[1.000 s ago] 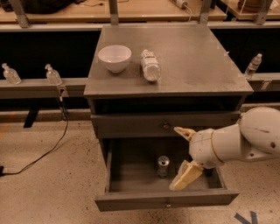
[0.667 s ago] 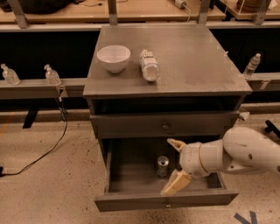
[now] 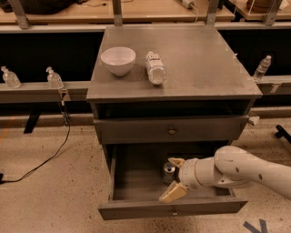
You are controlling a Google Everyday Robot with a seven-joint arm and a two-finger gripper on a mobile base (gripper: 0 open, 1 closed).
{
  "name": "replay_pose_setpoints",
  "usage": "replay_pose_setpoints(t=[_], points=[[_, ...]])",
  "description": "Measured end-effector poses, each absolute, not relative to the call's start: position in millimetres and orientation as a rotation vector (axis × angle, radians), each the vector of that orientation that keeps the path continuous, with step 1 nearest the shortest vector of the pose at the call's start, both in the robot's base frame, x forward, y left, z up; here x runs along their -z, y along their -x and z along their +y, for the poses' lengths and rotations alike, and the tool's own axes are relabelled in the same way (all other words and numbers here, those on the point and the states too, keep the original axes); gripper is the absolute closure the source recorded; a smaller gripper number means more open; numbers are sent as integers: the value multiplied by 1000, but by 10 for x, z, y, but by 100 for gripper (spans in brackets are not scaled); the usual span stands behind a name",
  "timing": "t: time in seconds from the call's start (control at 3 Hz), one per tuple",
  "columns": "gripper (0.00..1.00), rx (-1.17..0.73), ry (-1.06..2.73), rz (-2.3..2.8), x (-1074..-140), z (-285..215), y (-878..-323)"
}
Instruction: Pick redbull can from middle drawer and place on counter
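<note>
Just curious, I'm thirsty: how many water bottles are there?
2 bottles: one lying on the counter by the bowl, one on the right ledge; others may be hidden. The gripper sits open in the drawer, by the can.

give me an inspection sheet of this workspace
surface: broad dull-grey matte counter
job's things: slim silver-grey metal redbull can upright in the open grey wooden middle drawer
clutter: white round bowl and clear plastic water bottle lying on the counter
grippers: gripper inside the drawer, open, tan fingers either side of the can
cables: black cable on the floor, left
surroundings: small clear bottles on side ledges; tan wooden tabletops behind
</note>
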State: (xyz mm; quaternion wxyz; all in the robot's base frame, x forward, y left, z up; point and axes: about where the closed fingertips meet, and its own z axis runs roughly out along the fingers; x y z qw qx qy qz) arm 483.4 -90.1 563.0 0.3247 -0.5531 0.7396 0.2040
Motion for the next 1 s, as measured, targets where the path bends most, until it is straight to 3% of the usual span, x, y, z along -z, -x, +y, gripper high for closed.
replay_pose_setpoints(t=[0.33,0.67,1.0], points=[[12,-527,1430,1975,-5405,-912,-4949],[0,-530,1432,1974,-5397,-898,-4944],[0,-531,1432,1974,-5397,-897,-4944]])
